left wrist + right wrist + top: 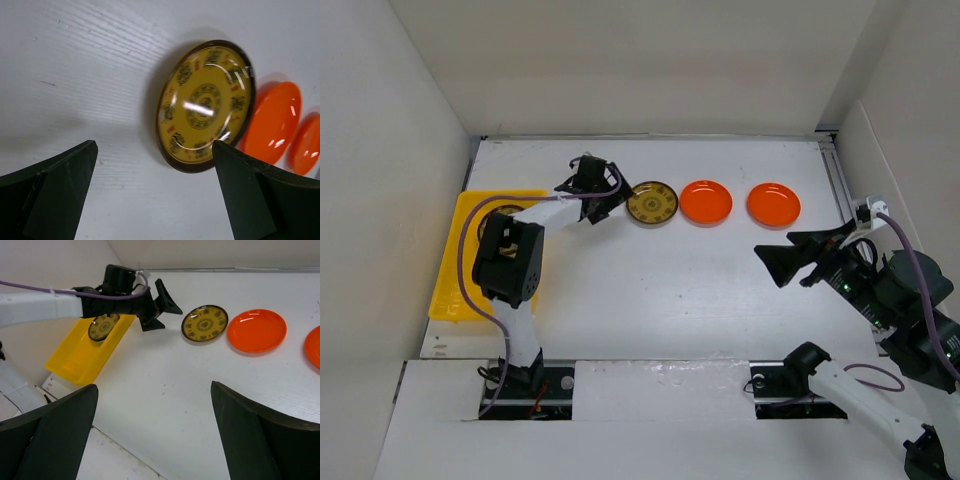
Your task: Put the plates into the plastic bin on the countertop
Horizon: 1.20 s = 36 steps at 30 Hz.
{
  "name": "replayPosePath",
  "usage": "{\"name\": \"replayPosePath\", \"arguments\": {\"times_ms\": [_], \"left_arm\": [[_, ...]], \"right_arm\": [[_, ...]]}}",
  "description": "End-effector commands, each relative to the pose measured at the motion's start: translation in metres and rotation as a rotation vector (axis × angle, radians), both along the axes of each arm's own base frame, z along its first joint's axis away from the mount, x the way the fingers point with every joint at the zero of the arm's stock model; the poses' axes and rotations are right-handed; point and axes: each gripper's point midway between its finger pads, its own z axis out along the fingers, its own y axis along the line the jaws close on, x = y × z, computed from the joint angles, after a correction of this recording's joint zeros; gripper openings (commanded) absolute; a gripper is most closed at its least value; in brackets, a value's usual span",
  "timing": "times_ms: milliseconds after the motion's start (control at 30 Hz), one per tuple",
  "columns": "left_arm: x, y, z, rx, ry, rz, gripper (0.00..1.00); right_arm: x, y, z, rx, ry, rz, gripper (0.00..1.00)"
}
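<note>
A brown-gold patterned plate [652,204] lies on the white countertop [650,290], with two orange plates [706,202] [773,205] in a row to its right. My left gripper [610,198] is open and empty, just left of the patterned plate [205,105], which sits beyond its fingertips. The yellow plastic bin [460,270] stands at the left edge and holds another brown-gold plate [103,326]. My right gripper [775,258] is open and empty at the right, above bare countertop. The other plates are hidden or out of view.
White walls [390,150] enclose the countertop on the left, back and right. A metal rail [840,185] runs along the right side. The left arm [510,260] reaches over part of the bin.
</note>
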Motion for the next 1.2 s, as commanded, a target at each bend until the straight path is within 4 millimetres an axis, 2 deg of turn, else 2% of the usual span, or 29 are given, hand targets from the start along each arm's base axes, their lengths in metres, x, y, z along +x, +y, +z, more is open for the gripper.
{"name": "replayPosePath", "arguments": {"times_ms": [0, 33, 100, 133, 233, 267, 300, 333, 400, 467, 567, 700, 800, 833, 867, 900, 933, 1000, 1033, 1067, 1133, 1167], "left_arm": [[0.016, -0.013, 0.015, -0.053, -0.074, -0.078, 1.00], [0.020, -0.014, 0.003, -0.041, -0.058, -0.084, 0.98], [0.021, -0.017, -0.007, -0.039, -0.024, -0.093, 0.96], [0.017, -0.015, -0.024, -0.025, 0.021, -0.093, 0.96], [0.018, -0.015, -0.037, -0.012, 0.040, -0.099, 0.88], [0.016, -0.016, -0.047, -0.013, 0.063, -0.106, 0.85], [0.014, -0.016, -0.058, -0.007, 0.084, -0.106, 0.73], [0.017, -0.017, -0.055, -0.009, 0.075, -0.106, 0.66], [0.014, -0.018, -0.068, -0.014, 0.106, -0.105, 0.55], [0.013, -0.017, -0.074, -0.010, 0.118, -0.105, 0.36], [0.016, -0.020, -0.074, -0.025, 0.114, -0.105, 0.26], [0.017, -0.024, -0.083, -0.057, 0.131, -0.127, 0.00], [0.023, -0.010, -0.081, -0.084, 0.137, -0.111, 0.00], [0.027, -0.002, -0.059, -0.099, 0.104, -0.065, 0.00], [0.034, 0.018, -0.048, -0.087, 0.069, 0.002, 0.00], [0.034, 0.030, -0.036, -0.083, 0.049, 0.049, 0.00], [0.031, 0.043, -0.005, -0.087, -0.014, 0.093, 0.00], [0.029, 0.073, 0.024, -0.045, -0.073, 0.213, 0.00], [0.022, 0.087, 0.033, -0.031, -0.087, 0.262, 0.00], [0.012, 0.097, 0.068, -0.028, -0.144, 0.304, 0.00], [-0.001, 0.127, 0.090, 0.016, -0.186, 0.441, 0.00], [-0.011, 0.140, 0.093, 0.032, -0.175, 0.488, 0.00]], "right_arm": [[-0.002, 0.000, 0.019, 0.033, -0.053, 0.010, 1.00], [-0.003, 0.000, 0.017, 0.028, -0.046, 0.010, 1.00], [-0.002, -0.001, 0.017, 0.027, -0.046, 0.001, 1.00], [-0.002, -0.001, 0.017, 0.027, -0.046, 0.001, 1.00], [-0.004, -0.002, 0.017, 0.035, -0.041, 0.000, 1.00], [-0.004, -0.002, 0.017, 0.035, -0.041, 0.000, 1.00], [-0.004, -0.002, 0.017, 0.035, -0.041, 0.000, 1.00], [-0.004, -0.002, 0.017, 0.035, -0.041, 0.000, 1.00], [-0.003, -0.002, 0.013, 0.030, -0.033, 0.000, 1.00], [-0.003, -0.002, 0.013, 0.030, -0.033, 0.000, 1.00], [-0.004, -0.002, 0.017, 0.035, -0.041, 0.000, 1.00], [-0.006, -0.003, 0.020, 0.040, -0.048, 0.000, 1.00], [-0.006, -0.003, 0.020, 0.040, -0.048, 0.000, 1.00], [-0.006, -0.003, 0.020, 0.040, -0.048, 0.000, 1.00], [-0.003, -0.002, 0.018, 0.034, -0.040, 0.000, 1.00], [-0.003, -0.002, 0.018, 0.034, -0.039, 0.000, 1.00], [-0.003, -0.002, 0.018, 0.034, -0.039, 0.000, 1.00], [-0.002, -0.003, 0.018, 0.034, -0.040, -0.009, 1.00], [0.000, -0.002, 0.017, 0.034, -0.040, -0.009, 1.00], [0.001, 0.000, 0.011, 0.026, -0.028, -0.009, 1.00], [0.003, 0.001, 0.011, 0.027, -0.031, -0.009, 1.00], [0.003, 0.001, 0.013, 0.033, -0.038, -0.009, 1.00]]}}
